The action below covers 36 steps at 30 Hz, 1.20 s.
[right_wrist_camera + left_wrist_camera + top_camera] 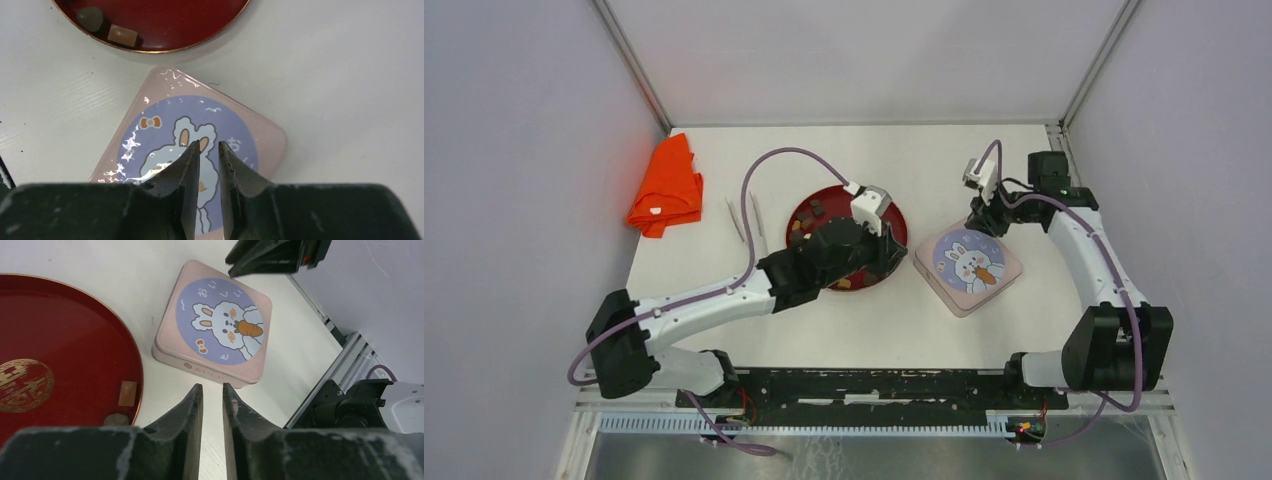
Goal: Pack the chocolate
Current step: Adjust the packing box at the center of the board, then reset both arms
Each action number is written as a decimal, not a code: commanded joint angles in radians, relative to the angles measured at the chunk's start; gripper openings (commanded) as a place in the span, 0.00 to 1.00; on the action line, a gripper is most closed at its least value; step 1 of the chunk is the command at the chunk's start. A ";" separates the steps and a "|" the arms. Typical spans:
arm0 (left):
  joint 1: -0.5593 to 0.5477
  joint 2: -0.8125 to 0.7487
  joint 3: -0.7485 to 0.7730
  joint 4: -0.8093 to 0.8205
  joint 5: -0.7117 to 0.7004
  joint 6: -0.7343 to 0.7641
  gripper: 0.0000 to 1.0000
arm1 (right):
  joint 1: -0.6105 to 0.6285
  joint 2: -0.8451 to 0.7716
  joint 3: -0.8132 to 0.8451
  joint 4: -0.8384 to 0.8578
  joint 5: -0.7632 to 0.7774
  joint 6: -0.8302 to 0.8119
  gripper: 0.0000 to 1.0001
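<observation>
Chocolate (pixel 127 393) on red plate (pixel 65 325), just left of left gripper (pixel 212 387), jaws pressed near together, empty. Right gripper (pixel 206 145) parted a crack, empty, above bunny tin (pixel 165 115).

The left arm (pixel 709 303) stretches forward and inward, the left gripper (pixel 212 386) pointing mostly sideways with its 2 jaws almost together. The right arm (pixel 1079 245) folds inward, the right gripper (pixel 209 144) barely parted, empty.
</observation>
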 commanded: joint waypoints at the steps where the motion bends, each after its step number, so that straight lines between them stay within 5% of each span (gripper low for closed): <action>1: 0.004 -0.090 -0.082 -0.033 -0.104 0.070 0.31 | 0.047 0.025 -0.077 0.130 0.091 0.109 0.26; 6: 0.004 -0.145 -0.164 -0.001 -0.107 0.048 0.33 | 0.096 0.181 -0.096 0.181 0.321 0.147 0.25; 10: 0.005 -0.175 -0.175 -0.009 -0.115 0.040 0.35 | 0.096 0.312 -0.069 0.100 0.361 0.110 0.25; 16: 0.018 -0.229 -0.079 -0.080 -0.060 0.064 0.57 | 0.094 0.166 0.131 -0.011 0.290 0.104 0.39; 20: 0.077 -0.223 0.097 -0.173 0.059 0.081 0.79 | 0.090 0.046 0.260 -0.052 0.255 0.114 0.64; 23: 0.147 -0.210 0.251 -0.250 0.161 0.065 0.89 | 0.067 -0.083 0.253 0.040 0.236 0.163 0.97; 30: 0.221 -0.126 0.708 -0.547 0.197 0.091 1.00 | 0.006 -0.370 0.217 0.359 0.214 0.475 0.98; 36: 0.222 -0.103 0.961 -0.717 0.076 0.130 1.00 | 0.006 -0.315 0.553 0.180 0.110 0.532 0.98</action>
